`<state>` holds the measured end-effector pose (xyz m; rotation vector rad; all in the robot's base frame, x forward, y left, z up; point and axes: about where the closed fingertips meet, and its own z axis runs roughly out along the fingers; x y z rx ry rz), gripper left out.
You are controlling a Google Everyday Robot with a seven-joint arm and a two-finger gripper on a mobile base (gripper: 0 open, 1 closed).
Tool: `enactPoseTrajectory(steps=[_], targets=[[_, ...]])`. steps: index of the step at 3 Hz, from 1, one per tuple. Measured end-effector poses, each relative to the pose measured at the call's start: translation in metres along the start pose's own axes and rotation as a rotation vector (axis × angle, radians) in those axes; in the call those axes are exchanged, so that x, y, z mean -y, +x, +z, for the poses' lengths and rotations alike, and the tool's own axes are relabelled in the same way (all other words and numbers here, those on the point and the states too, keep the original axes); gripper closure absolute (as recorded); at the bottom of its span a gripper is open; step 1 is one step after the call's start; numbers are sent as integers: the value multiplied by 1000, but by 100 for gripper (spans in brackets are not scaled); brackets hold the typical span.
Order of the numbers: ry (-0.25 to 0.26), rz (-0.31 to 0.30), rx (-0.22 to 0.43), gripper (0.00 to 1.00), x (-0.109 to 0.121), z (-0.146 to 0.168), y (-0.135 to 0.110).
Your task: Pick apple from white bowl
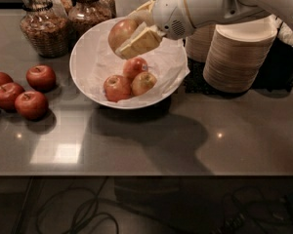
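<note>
The white bowl [85, 77], lined with crumpled white paper, stands on the grey counter at centre left. My gripper [132, 35] is shut on the apple [121, 33], a large yellow-red one, and holds it in the air above the bowl's far side. Three smaller yellow-red apples [118, 87] lie in the bowl below it. The white arm reaches in from the upper right. The apple's sticker is hidden.
Several dark red apples [31, 105] lie on the counter to the left. Glass jars [44, 29] stand behind the bowl at the back left. Stacks of off-white disposable bowls [239, 57] stand to the right. The counter's front edge runs along the bottom.
</note>
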<state>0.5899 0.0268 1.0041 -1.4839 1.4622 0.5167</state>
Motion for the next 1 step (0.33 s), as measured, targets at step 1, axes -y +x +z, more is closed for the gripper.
enactPoseTrajectory(steps=[1], targets=[[1,-2,4,100,0,-1,-1]])
